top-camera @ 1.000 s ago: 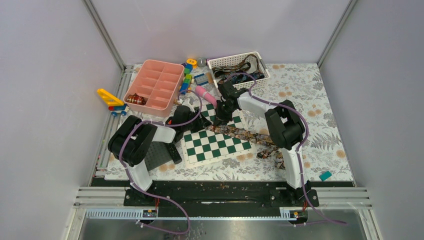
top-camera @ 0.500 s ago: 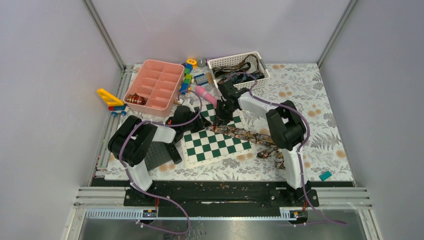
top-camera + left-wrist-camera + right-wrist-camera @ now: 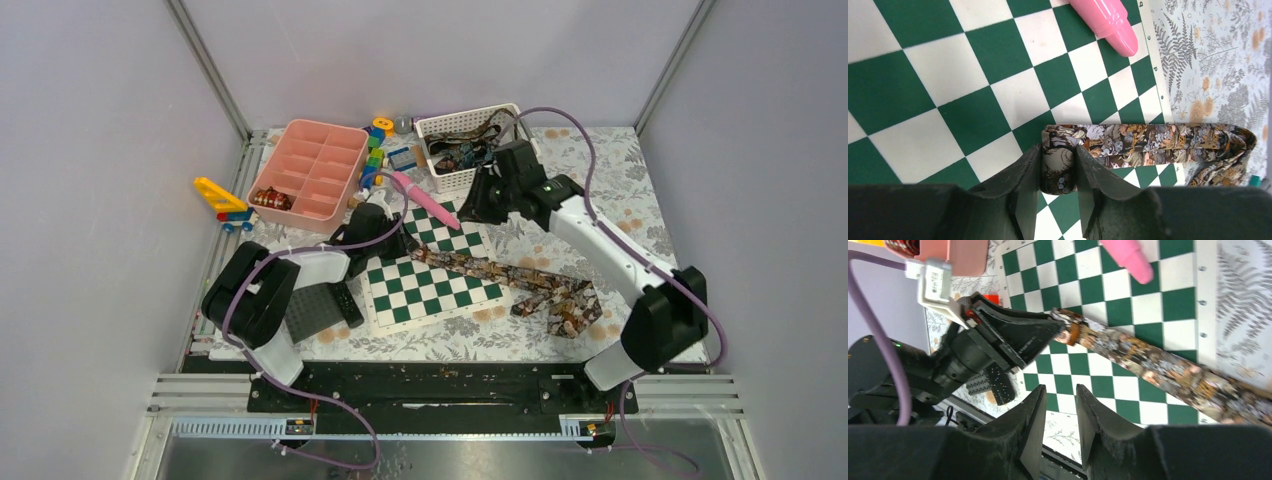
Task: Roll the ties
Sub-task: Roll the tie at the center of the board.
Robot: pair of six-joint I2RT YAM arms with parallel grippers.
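Note:
A long brown patterned tie point(image 3: 510, 280) lies slantwise over the green-and-white chessboard point(image 3: 430, 290), its wide end bunched at the right point(image 3: 565, 308). Its left end is rolled into a small coil point(image 3: 1058, 170). My left gripper point(image 3: 1058, 156) is closing on that coil, low over the board point(image 3: 400, 243). My right gripper point(image 3: 1060, 392) is open with nothing between its fingers, and hangs raised above the board's far edge point(image 3: 473, 210). In the right wrist view the tie point(image 3: 1158, 365) runs from the left gripper's fingers point(image 3: 1018, 335). More ties fill the white basket point(image 3: 510, 112).
A pink marker-like stick point(image 3: 430, 200) lies on the board's far corner. A pink compartment tray point(image 3: 315, 160) holds a small patterned coil point(image 3: 270, 199). Toy blocks point(image 3: 375, 150), a yellow toy point(image 3: 218, 193), a black remote point(image 3: 346, 305) and a teal piece point(image 3: 651, 351) lie around.
The right arm has left the tie's rolled end, risen and swung back right toward the basket, its jaws widening. The left gripper is still closing on the coil.

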